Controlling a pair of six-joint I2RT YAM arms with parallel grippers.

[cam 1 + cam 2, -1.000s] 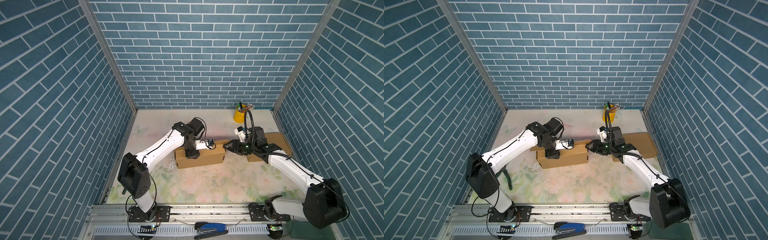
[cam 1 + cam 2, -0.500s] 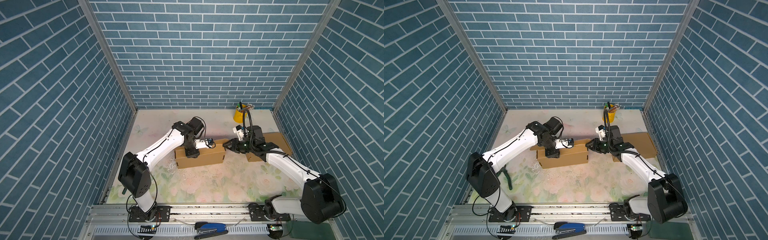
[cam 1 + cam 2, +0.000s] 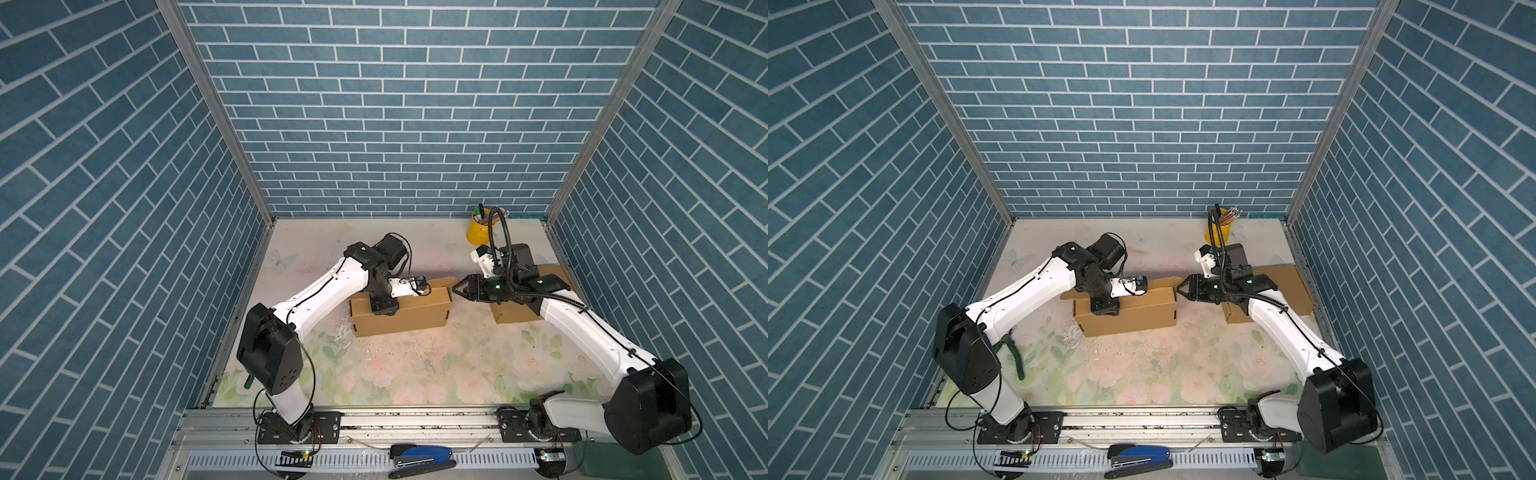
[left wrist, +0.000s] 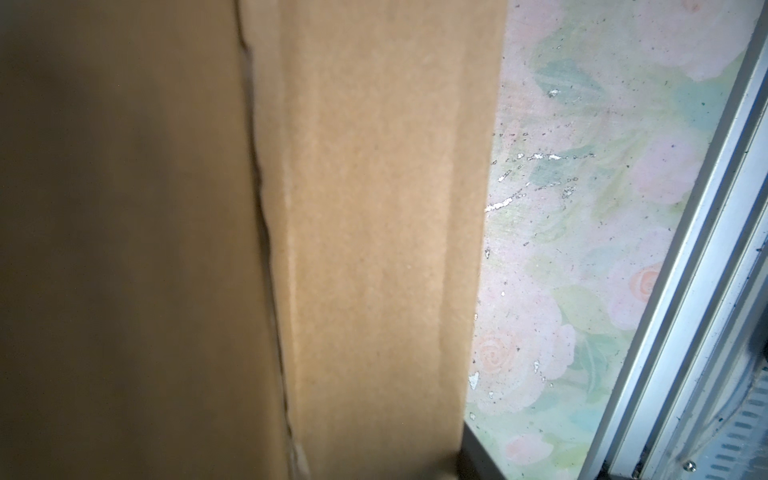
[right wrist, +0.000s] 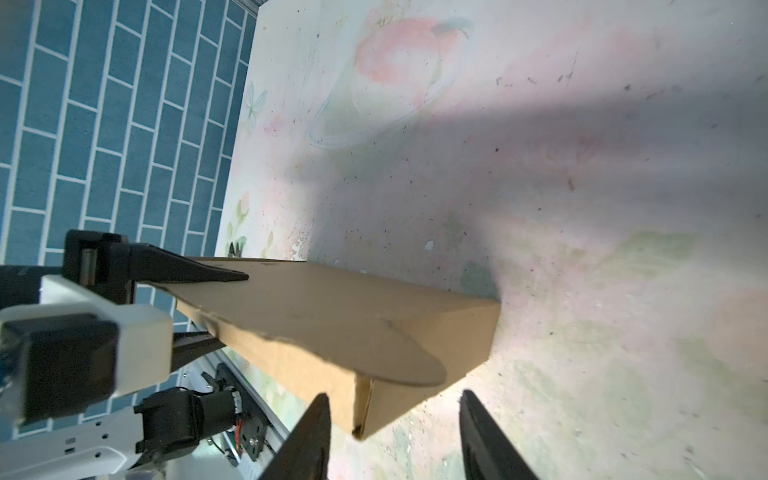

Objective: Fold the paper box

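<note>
Two arms meet at a brown cardboard box (image 3: 407, 318) that lies mid-table in both top views, on the floral-printed table (image 3: 415, 374). The left gripper (image 3: 383, 311) points down over the box's near long wall, toward its left end. The right gripper (image 3: 457, 287) hangs just beside the raised flap at the box's right end, jaws parted. A brown cardboard piece (image 3: 1291, 286) lies under the right arm, apart from the box.

From the left wrist, cardboard fills most of the picture, close and blurred, with floral table beside it; one dark fingertip shows at the bottom edge.

From the right wrist, the right gripper's two black fingers (image 5: 316, 432) stand wide apart. The box's end corner sits between them in the picture and touches neither. Farther along, the left gripper's black fingers (image 5: 199, 270) straddle the long wall, one on each face. It looks clamped on that wall, though the far finger's contact is hidden.
</note>
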